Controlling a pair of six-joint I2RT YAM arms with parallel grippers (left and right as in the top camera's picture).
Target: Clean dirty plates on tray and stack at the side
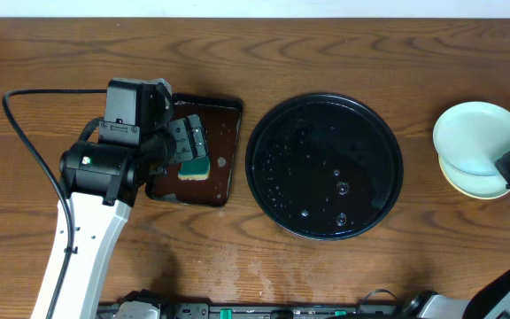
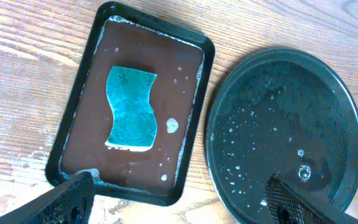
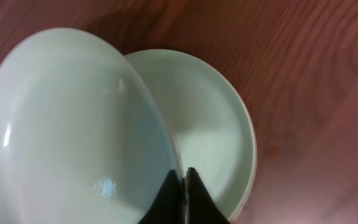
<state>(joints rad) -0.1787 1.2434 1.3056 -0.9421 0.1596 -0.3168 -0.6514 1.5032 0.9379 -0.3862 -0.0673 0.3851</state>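
The black round tray (image 1: 324, 167) sits mid-table, wet and bare of plates; it also shows in the left wrist view (image 2: 284, 134). At the far right, my right gripper (image 3: 183, 177) is shut on the rim of a mint-white plate (image 1: 478, 137), held tilted over a single plate. The wrist view shows this held plate (image 3: 73, 130) above another pale plate (image 3: 210, 124). My left gripper (image 2: 179, 199) is open and empty over the middle of the brown rectangular tray (image 2: 92, 81), apart from the teal sponge (image 2: 131, 107).
The brown rectangular tray (image 1: 224, 164) with the teal sponge (image 1: 195, 167) lies left of the black tray, partly under my left arm. A black cable (image 1: 25, 124) runs over the table's left side. Bare wood lies at the back and front.
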